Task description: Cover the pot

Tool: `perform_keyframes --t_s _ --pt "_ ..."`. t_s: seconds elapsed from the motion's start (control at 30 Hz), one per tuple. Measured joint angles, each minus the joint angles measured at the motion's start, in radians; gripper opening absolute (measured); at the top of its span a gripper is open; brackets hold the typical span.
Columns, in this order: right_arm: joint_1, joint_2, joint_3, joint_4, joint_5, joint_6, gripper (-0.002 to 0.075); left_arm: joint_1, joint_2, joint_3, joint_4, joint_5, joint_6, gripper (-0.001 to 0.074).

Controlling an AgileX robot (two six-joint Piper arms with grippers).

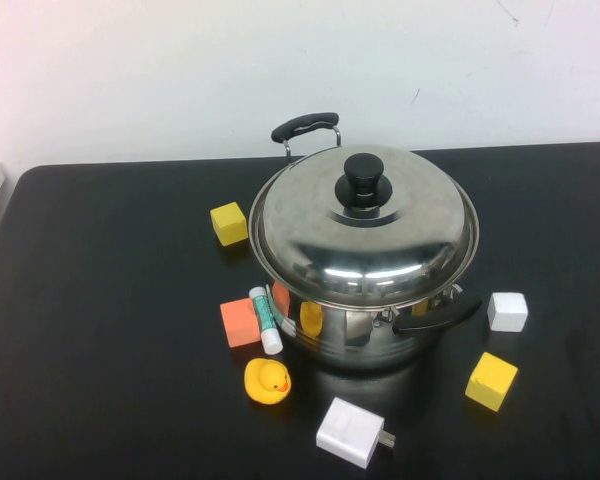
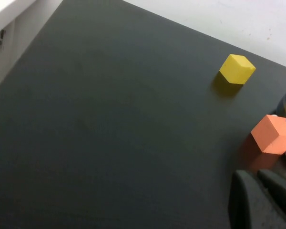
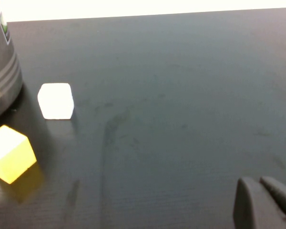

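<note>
High view: lid (image 1: 365, 235) seemingly covers pot (image 1: 365, 335).

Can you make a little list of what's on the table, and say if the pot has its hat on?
pot: large shiny steel pot, black side handles
lid: domed steel lid with black knob, sits on the pot
left of pot: yellow cube, orange cube, glue stick, yellow rubber duck
right of pot: white cube, yellow block
front: white charger
left gripper: shut, far from pot
right gripper: shut, far from pot
</note>
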Motion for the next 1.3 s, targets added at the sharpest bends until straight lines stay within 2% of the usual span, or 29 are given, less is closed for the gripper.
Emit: perform_keyframes --t_s 0.57,1.3 --pt "0.000 0.000 0.000 0.000 0.000 0.000 -0.0002 0.000 0.000 0.000 0.000 0.000 0.165 0.0000" --pt "0.000 0.000 0.000 0.000 0.000 0.000 -0.0002 0.000 0.000 0.000 0.000 0.002 0.176 -0.0001"
